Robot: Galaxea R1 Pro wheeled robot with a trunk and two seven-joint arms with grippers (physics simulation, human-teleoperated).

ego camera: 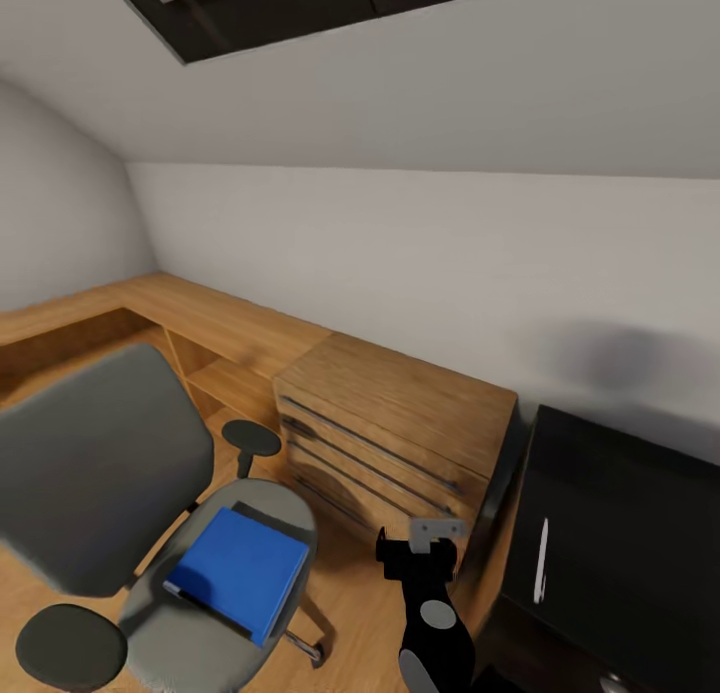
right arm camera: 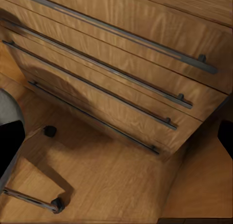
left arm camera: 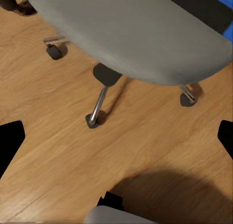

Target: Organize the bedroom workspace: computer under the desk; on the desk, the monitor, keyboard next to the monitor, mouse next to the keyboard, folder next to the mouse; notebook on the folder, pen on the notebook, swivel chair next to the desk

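1. The blue folder (ego camera: 240, 571) lies on the swivel chair (ego camera: 110, 473) seat.
2. The pen (ego camera: 541, 561) rests on the black counter (ego camera: 620, 533).
3. The right gripper (ego camera: 420, 558) hangs beside the wooden chest (ego camera: 400, 423); whether either gripper is clenched or released, I cannot tell.

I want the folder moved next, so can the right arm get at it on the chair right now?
Probably yes. The folder lies uncovered on the chair seat, with bare floor between it and the right gripper, whose fingers point at the wooden chest, so it must turn first.

The swivel chair (ego camera: 150, 533) and wooden chest (ego camera: 400, 433) are being viewed from above by the head camera; each is being framed closer by 1 wrist camera.
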